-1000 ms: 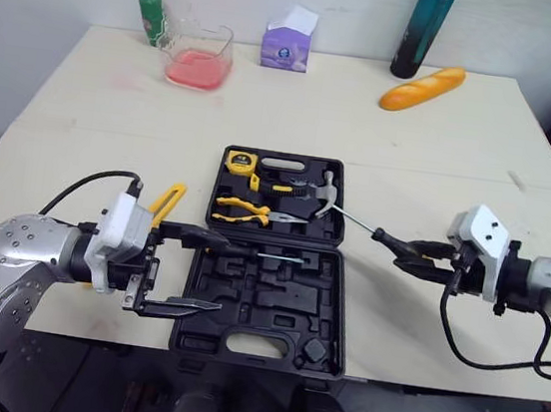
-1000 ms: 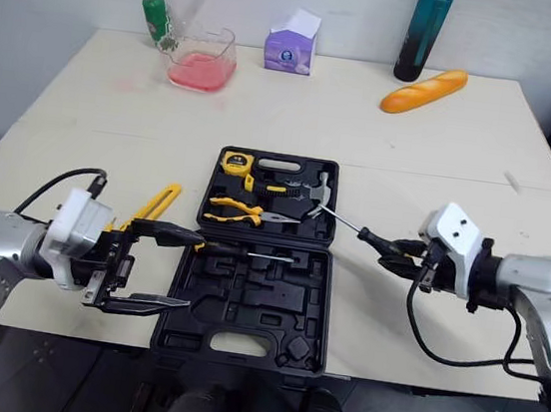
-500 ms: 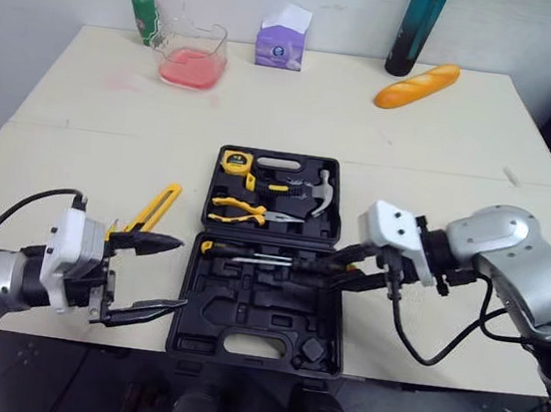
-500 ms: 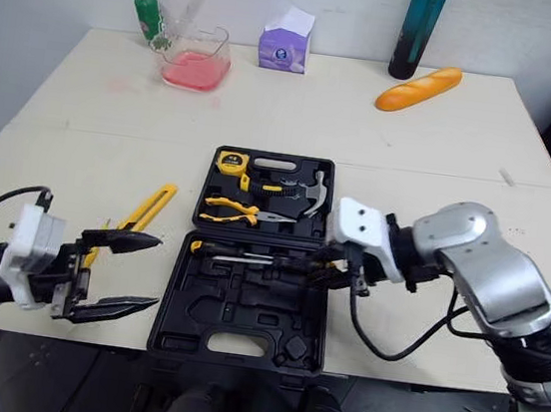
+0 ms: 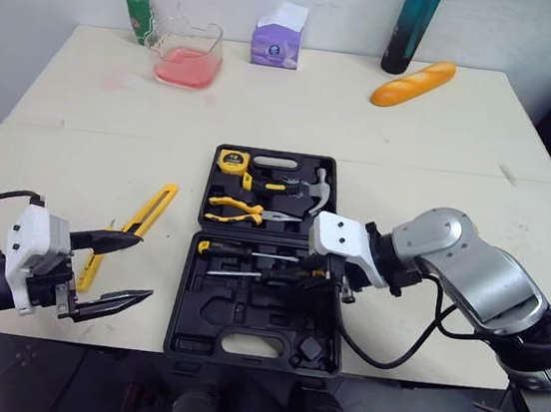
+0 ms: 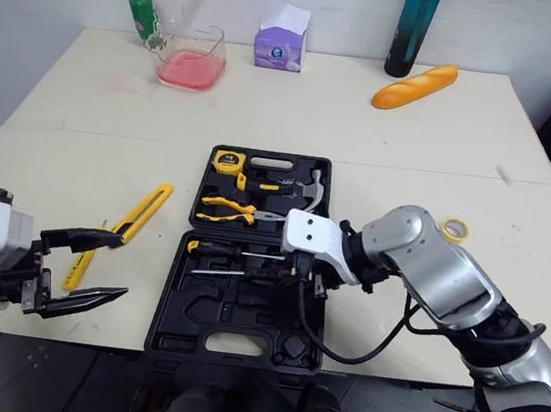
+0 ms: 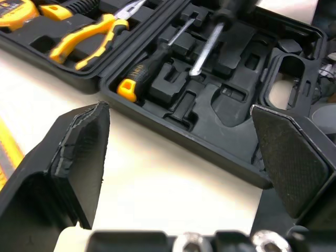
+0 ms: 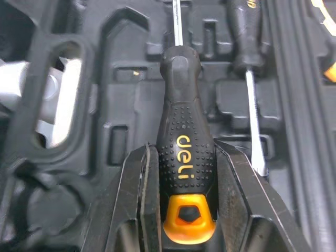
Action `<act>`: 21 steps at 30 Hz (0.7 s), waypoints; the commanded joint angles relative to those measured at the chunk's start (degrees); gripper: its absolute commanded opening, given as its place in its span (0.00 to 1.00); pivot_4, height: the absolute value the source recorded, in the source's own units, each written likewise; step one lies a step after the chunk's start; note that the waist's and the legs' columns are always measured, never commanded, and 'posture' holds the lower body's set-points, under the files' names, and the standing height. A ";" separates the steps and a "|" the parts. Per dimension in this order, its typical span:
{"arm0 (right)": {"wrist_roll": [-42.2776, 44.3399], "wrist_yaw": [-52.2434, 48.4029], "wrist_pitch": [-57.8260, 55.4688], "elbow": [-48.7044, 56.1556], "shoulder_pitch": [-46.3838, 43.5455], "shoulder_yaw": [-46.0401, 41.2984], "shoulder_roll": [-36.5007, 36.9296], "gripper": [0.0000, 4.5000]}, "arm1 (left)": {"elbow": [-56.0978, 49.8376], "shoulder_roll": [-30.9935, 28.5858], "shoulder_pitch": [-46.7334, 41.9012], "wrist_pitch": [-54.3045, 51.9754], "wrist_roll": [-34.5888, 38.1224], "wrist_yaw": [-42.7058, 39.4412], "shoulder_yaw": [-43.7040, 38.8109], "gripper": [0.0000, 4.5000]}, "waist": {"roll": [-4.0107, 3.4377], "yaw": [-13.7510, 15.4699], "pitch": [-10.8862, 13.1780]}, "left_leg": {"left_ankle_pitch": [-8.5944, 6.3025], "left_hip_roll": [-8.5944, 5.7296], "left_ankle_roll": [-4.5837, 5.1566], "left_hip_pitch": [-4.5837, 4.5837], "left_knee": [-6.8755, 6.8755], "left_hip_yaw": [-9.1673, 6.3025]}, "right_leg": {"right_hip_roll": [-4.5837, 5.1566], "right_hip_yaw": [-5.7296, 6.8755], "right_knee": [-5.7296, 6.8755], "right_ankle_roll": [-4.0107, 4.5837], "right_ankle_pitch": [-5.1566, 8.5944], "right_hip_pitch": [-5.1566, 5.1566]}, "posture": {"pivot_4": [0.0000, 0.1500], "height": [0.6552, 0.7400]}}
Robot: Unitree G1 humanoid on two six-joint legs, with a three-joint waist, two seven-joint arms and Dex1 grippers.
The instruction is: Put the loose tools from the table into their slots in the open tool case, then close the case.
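Screwdriver [image 8: 186, 142] clamped in right hand [image 5: 307, 273], low over slot in case [image 5: 263, 310]: seating step, likely. Next: press down, release. Left hand [image 5: 140, 268] spread empty near yellow cutter [image 5: 149, 213], loose on counter [image 5: 415, 133].

Two screwdrivers [image 5: 220, 249] [image 5: 237, 273], two bottles [image 5: 136, 14] [image 5: 408, 26] (one green, one teal), and one each of case [image 5: 242, 315], pliers [image 5: 237, 205], hammer [image 5: 319, 187], tape measure [image 5: 232, 160], knife [image 5: 143, 218], loaf [image 5: 412, 84], tissue box [image 5: 276, 42], jug [image 5: 187, 52].

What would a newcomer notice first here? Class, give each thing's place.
The open black tool case sits mid-table, and the right gripper holds a black screwdriver over its near half. Left of the case lies a long yellow tool, with the open left gripper hovering beside it.
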State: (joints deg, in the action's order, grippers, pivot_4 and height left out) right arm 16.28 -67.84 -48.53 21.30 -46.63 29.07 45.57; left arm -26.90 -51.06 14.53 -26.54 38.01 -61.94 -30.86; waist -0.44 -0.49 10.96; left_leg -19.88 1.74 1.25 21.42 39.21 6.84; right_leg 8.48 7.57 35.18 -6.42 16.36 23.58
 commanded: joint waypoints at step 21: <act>-6.00 0.61 -2.36 -1.68 -1.17 3.66 -1.59 0.22 | -2.48 -1.49 -2.33 -4.88 3.07 1.80 -2.79 1.00 | 0.06 -1.15 -0.03 | -0.01 0.01 -0.02 0.02 0.00 0.05 | 0.01 -0.01 0.11 0.06 0.03 0.07 | 1.00 1.00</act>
State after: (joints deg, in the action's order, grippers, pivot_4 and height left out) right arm 10.19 -66.60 -50.52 17.93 -47.68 33.06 43.62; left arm -28.65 -52.03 12.54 -32.36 41.21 -60.12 -32.61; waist -0.39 -1.63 10.94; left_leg -19.89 1.75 1.22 21.44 39.21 6.89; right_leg 8.48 7.56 35.29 -6.36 16.39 23.66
